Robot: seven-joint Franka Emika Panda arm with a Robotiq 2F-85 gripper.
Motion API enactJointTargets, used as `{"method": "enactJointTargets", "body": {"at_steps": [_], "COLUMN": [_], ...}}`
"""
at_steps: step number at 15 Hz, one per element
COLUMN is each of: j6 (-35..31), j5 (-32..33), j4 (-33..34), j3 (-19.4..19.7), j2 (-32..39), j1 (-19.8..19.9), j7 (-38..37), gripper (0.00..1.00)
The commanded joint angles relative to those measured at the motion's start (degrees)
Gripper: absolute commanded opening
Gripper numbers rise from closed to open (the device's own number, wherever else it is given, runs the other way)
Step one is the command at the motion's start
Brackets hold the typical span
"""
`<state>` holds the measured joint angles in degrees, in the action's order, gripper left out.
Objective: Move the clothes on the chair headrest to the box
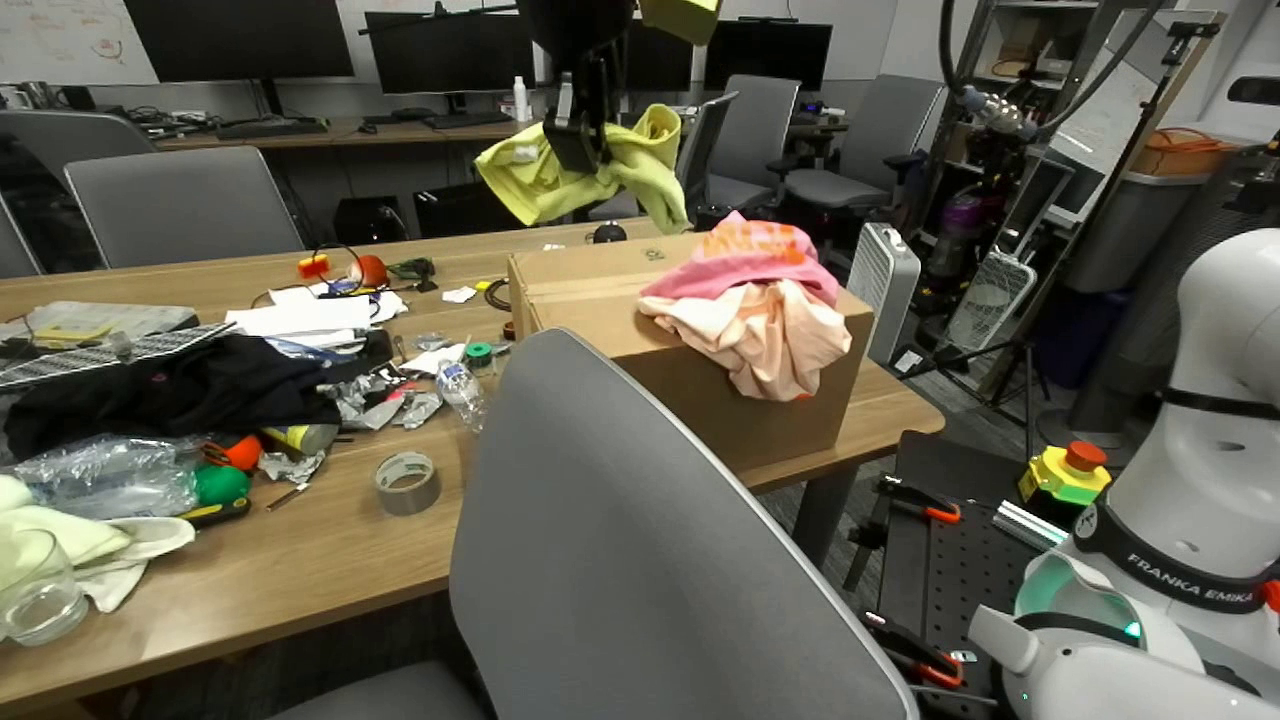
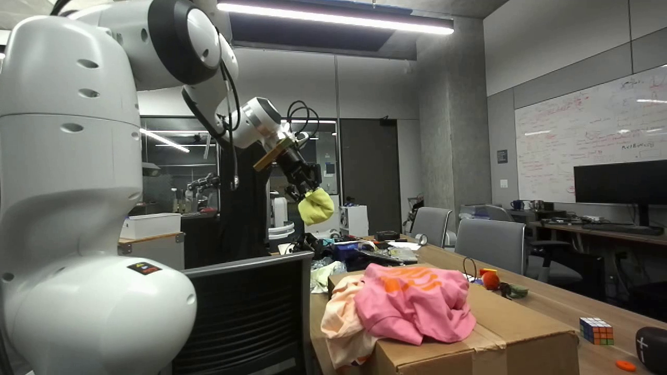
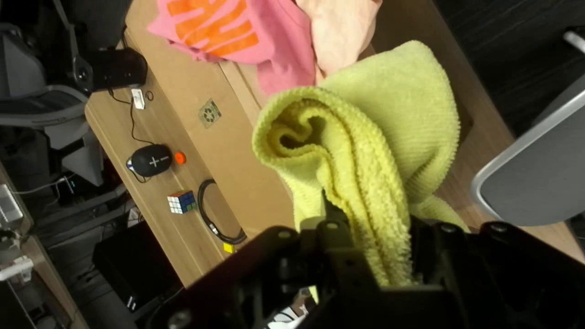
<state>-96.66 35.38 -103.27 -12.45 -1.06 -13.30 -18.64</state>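
Observation:
My gripper (image 1: 585, 160) is shut on a yellow-green cloth (image 1: 645, 160) and holds it in the air above the table, with both sides hanging down. The held cloth also shows in an exterior view (image 2: 316, 207) and in the wrist view (image 3: 416, 109), pinched between the dark fingers (image 3: 374, 233). The closed cardboard box (image 1: 590, 310) stands on the table. A pink garment (image 2: 417, 307) with orange letters and a peach garment (image 1: 770, 345) lie heaped on its top, the peach one hanging over the side. The grey chair back (image 1: 640, 540) stands beside the box with no clothes on it.
The table (image 1: 330, 560) carries a tape roll (image 1: 407, 483), a plastic bottle (image 1: 461, 393), black cloth (image 1: 180, 395) and other clutter. A Rubik's cube (image 3: 181, 202) and a black speaker (image 3: 151, 160) lie beside the box. Several chairs and monitors stand behind the table.

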Motion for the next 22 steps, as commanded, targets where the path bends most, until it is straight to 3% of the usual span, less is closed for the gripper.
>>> {"method": "enactJointTargets", "body": {"at_steps": [1, 7, 9, 10, 17, 22], "j6": [2.6, 5.6, 5.6, 5.4, 5.9, 3.4], "j5": [-1.9, -4.7, -5.5, -6.2, -7.0, -15.1], "j4": [1.9, 1.7, 1.5, 1.4, 0.2, -6.2], "j3": [2.3, 6.4, 7.1, 7.4, 7.3, 5.9], "j2": [-1.1, -3.1, -3.8, -4.1, -4.5, -7.1], "j1": [3.0, 8.0, 9.1, 9.7, 10.4, 8.1], "j7": [-1.9, -10.7, -14.1, -15.5, -18.7, -9.0], "gripper": [0.05, 0.06, 0.47, 0.42, 0.96, 1.00]}}
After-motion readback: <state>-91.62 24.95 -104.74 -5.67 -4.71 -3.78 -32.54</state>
